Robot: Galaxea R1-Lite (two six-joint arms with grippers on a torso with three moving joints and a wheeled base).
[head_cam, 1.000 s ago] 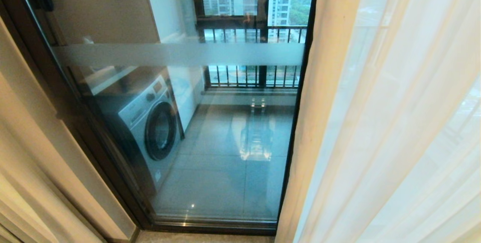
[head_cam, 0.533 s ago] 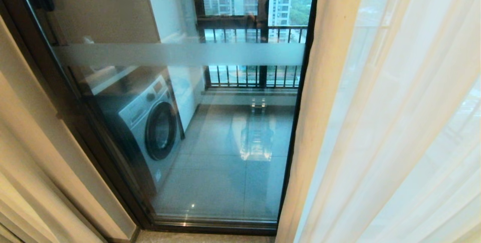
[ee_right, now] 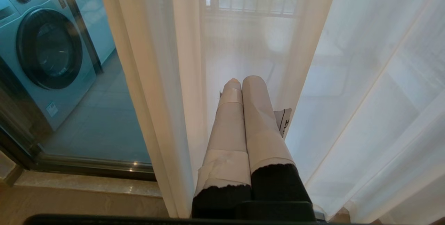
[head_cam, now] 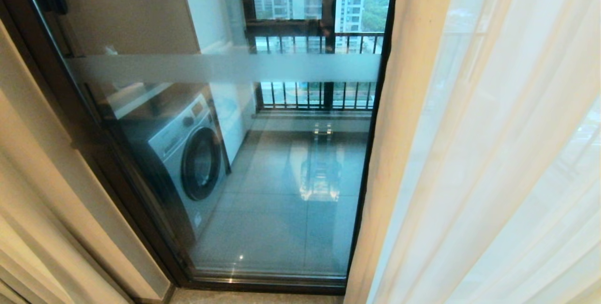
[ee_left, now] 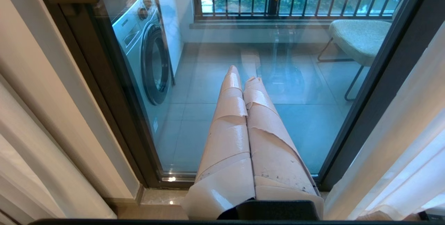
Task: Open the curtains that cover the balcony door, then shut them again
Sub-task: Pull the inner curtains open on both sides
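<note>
Cream drape (head_cam: 33,210) hangs at my left; the balcony door (head_cam: 281,163) glass shows between. My left claw (ee_left: 241,75) faces it, pressed closed, empty. Right claw (ee_right: 241,80), likewise closed, points into the white sheers (head_cam: 493,153).

Left gripper (ee_left: 242,75) and right gripper (ee_right: 243,80) both point forward, jaws pressed together, holding nothing

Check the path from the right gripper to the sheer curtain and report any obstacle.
Nothing visible stands between them: the right gripper, shut and empty, points straight at the sheer curtain, which hangs just beyond its tips.
</note>
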